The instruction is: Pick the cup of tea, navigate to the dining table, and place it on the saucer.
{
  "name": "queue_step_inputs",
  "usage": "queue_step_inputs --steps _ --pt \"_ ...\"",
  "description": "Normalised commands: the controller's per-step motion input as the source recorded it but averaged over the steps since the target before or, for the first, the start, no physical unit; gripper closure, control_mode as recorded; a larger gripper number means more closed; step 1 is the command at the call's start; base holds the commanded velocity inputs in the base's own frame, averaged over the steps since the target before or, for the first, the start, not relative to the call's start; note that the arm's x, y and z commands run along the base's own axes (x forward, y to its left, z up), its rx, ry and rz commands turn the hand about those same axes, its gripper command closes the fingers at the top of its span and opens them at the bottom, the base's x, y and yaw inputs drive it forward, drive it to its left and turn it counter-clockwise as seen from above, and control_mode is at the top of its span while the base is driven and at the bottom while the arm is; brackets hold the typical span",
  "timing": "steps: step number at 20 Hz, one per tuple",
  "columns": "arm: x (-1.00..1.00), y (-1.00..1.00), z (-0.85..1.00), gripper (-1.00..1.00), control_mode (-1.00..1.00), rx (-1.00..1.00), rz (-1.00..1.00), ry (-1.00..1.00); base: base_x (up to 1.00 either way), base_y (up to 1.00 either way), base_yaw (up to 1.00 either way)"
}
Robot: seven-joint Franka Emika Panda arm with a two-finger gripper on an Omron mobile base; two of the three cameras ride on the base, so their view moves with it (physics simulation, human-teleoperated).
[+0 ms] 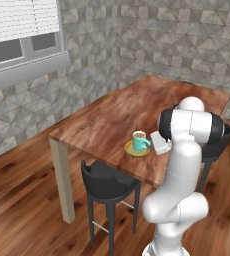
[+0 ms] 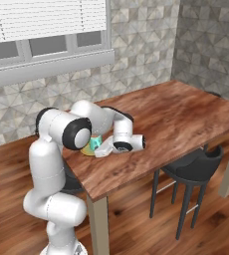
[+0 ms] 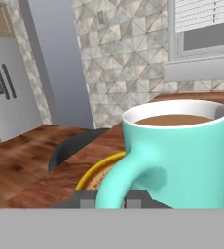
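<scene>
Left base view: cup of tea (image 1: 139, 140) sits upright on the yellow saucer (image 1: 136, 149), near the front edge of the dining bench (image 1: 112, 122). Fingers (image 1: 156, 145) just beside the cup's handle side. Black stool (image 1: 109, 185) tucked under the bench edge.

Right base view: cup (image 2: 95, 143) and saucer (image 2: 88, 150) mostly hidden behind the arm.

Hand view: fingers (image 3: 111, 199) pinched shut on the mug handle — cup (image 3: 182, 155) full of brown tea, resting in the saucer (image 3: 92, 177).
</scene>
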Motion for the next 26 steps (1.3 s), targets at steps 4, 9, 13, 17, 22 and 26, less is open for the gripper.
queue_step_inputs --steps 4,9,13,17,22,26 --pt "-0.11 0.04 0.00 1.00 -1.00 0.03 0.00 0.00 0.00 0.00 0.00" --pt "-0.15 0.04 0.00 1.00 -1.00 0.01 0.00 0.00 0.00 0.00 0.00" --pt "-0.16 0.05 0.00 1.00 -1.00 0.00 0.00 0.00 0.00 0.00 0.00" --pt "-0.01 0.06 0.00 1.00 -1.00 0.00 0.00 0.00 0.00 0.00 0.00" --pt "0.00 0.13 -0.02 1.00 -1.00 0.00 0.00 0.00 0.00 0.00 0.00" --pt "0.00 0.00 -0.01 1.00 -1.00 0.00 0.00 0.00 0.00 0.00 0.00"
